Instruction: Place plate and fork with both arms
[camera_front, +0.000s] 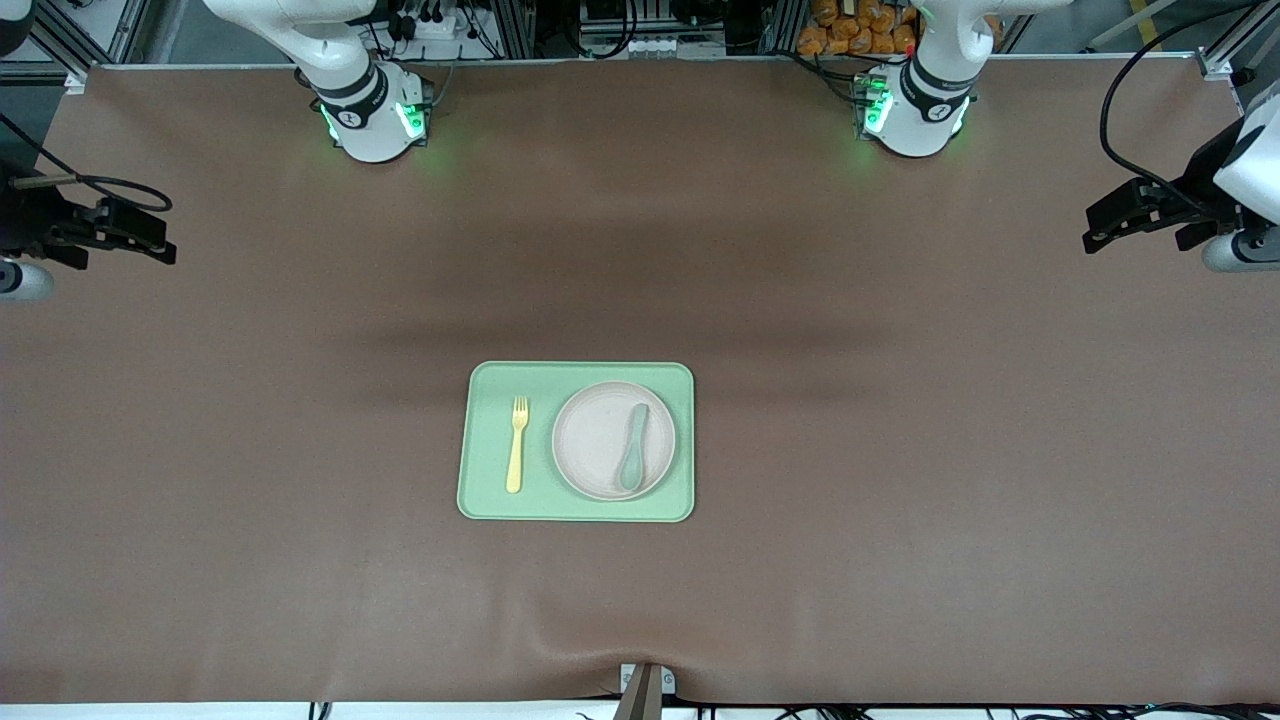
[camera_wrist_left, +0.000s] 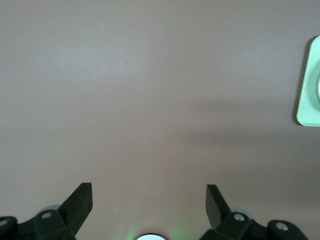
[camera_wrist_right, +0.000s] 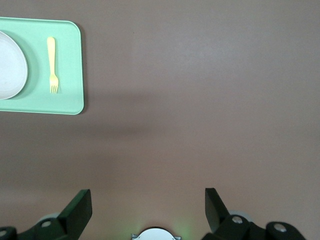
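With both arms parked wide, left gripper (camera_wrist_left: 149, 200) and right gripper (camera_wrist_right: 148, 202) empty and spread, you'll find the plate (camera_front: 613, 440) and thin fork (camera_front: 517, 444) on the tray (camera_front: 575, 510), the fork at the plate's 9 o'clock; both look light, rigid, slippery, so pinch the plate's rim and the fork's handle

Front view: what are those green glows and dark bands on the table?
Front view: green lights on the arm bases tint the cloth; soft dark bands cross the table above the tray, likely arm shadows. Right wrist view: a faint shadow beside the tray. Left wrist view: a similar faint band; green glow at the bottom edge.
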